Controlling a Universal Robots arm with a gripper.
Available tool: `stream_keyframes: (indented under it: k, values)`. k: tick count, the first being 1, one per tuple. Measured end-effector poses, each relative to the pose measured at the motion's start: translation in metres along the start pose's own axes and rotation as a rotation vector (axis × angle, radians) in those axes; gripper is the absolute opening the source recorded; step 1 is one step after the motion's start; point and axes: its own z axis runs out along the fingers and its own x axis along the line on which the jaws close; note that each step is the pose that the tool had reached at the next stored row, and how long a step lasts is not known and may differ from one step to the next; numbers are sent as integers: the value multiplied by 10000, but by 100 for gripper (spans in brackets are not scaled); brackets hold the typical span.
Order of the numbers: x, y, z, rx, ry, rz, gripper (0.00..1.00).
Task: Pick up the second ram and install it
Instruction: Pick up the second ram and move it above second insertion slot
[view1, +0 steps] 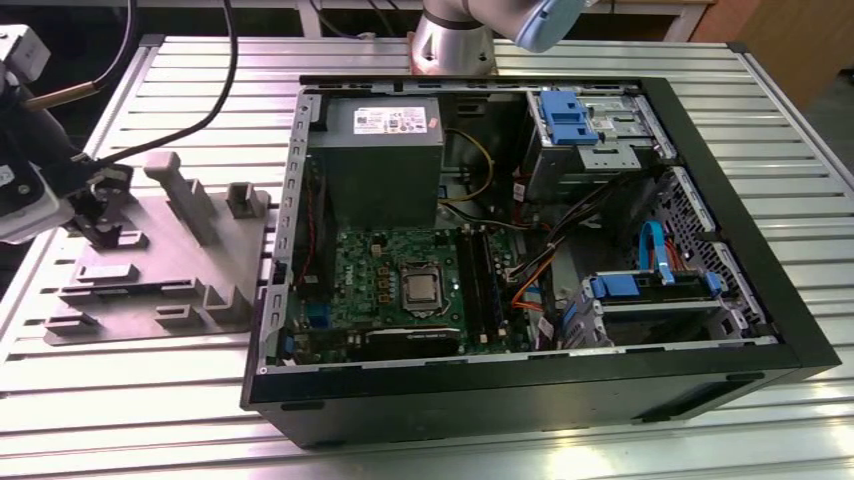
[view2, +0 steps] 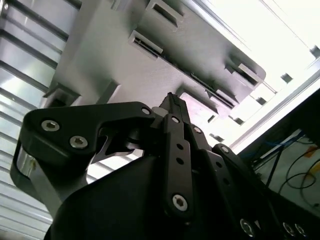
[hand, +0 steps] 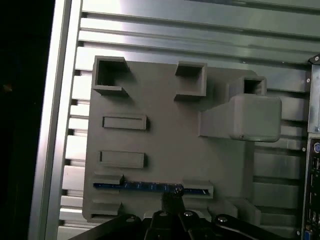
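The second ram (hand: 145, 187) stands on edge in a slot near the front of the grey fixture plate (hand: 160, 135), showing as a thin dark strip with a bluish top. In the exterior view the ram (view1: 127, 291) is a dark line low on the fixture plate (view1: 160, 260), on that view's left. My gripper (view1: 104, 228) hangs above the plate, over the slot. In the first wrist view the gripper (hand: 172, 194) lines up with the ram's middle. Its fingers look pressed together with nothing between them; the second wrist view shows the gripper (view2: 172, 100) as one closed point over the fixture plate (view2: 125, 65).
An open computer case (view1: 747, 330) lies on the slatted metal table (view1: 174, 80), just to the exterior view's right of the fixture. Its motherboard (view1: 400, 280) carries long black socket strips (view1: 474, 285). A tall grey block (view1: 180, 190) rises from the plate to the exterior view's right of the gripper. Cables (view1: 200, 110) trail across the table.
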Motion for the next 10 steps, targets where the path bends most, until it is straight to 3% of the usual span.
stream_keyframes:
  k: [10]
  values:
    - [1,-2,39,-44,80,-1786,10]
